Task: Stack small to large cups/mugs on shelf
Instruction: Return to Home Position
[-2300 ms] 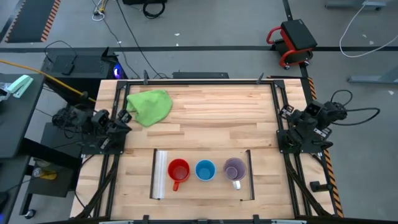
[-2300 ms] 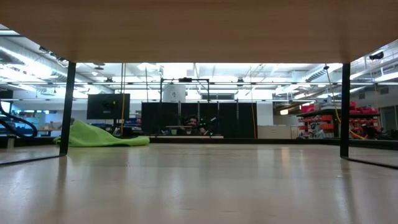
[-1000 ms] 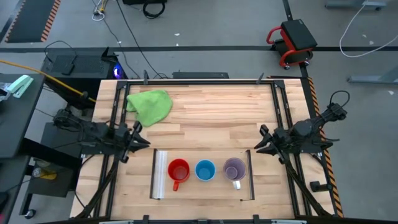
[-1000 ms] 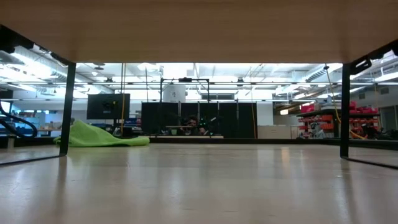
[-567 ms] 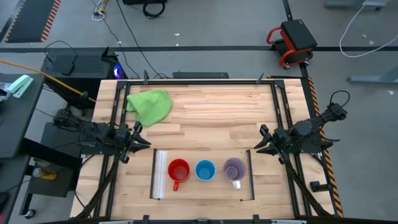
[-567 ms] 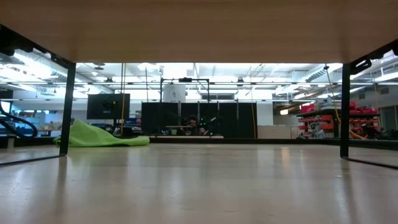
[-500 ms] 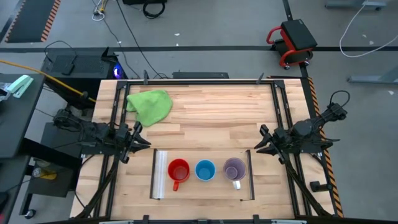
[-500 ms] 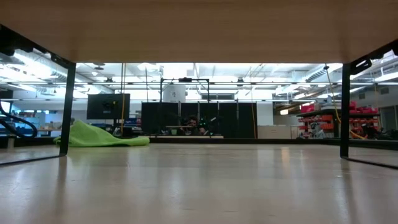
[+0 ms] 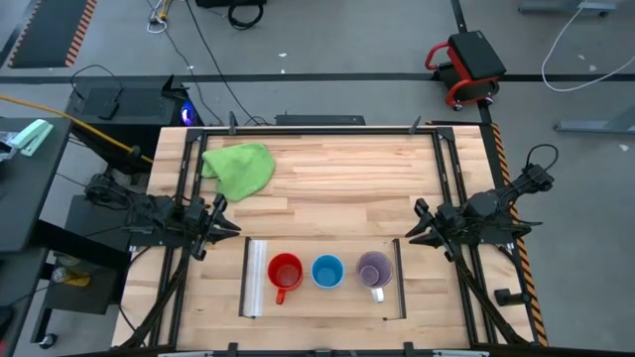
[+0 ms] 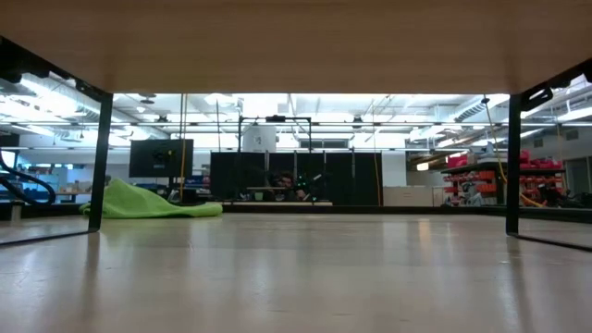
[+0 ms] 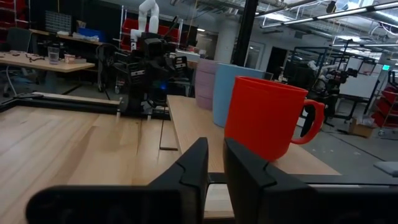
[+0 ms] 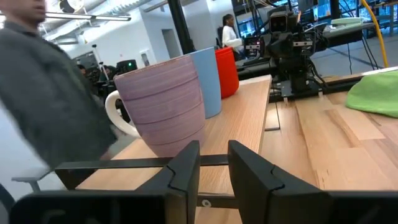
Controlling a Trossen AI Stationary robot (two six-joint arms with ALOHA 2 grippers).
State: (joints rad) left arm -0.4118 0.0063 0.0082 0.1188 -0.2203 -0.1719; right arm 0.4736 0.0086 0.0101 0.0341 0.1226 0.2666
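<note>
Three vessels stand upright in a row on the light wooden shelf [image 9: 327, 302]. They are a red mug [image 9: 285, 271] on the left, a light-blue cup [image 9: 327, 271] in the middle and a purple mug [image 9: 374, 268] with a whitish handle on the right. My left gripper [image 9: 230, 227] hovers just left of the shelf, part open and empty, facing the red mug [image 11: 264, 118]. My right gripper [image 9: 417, 226] hovers just right of the shelf, open and empty, facing the purple mug [image 12: 165, 102].
A green cloth [image 9: 240, 169] lies at the table's far left. The shelf has a clear strip [image 9: 256, 278] on its left edge and a dark bar [image 9: 398, 278] on its right. In the low view its underside [image 10: 296, 37] spans the top. A blurred person [image 12: 43, 93] stands beyond the table.
Both arms came out of their folded poses at the table's side edges and reached toward the shelf ends about two seconds ago. They have kept still over the last second. The cups have not moved.
</note>
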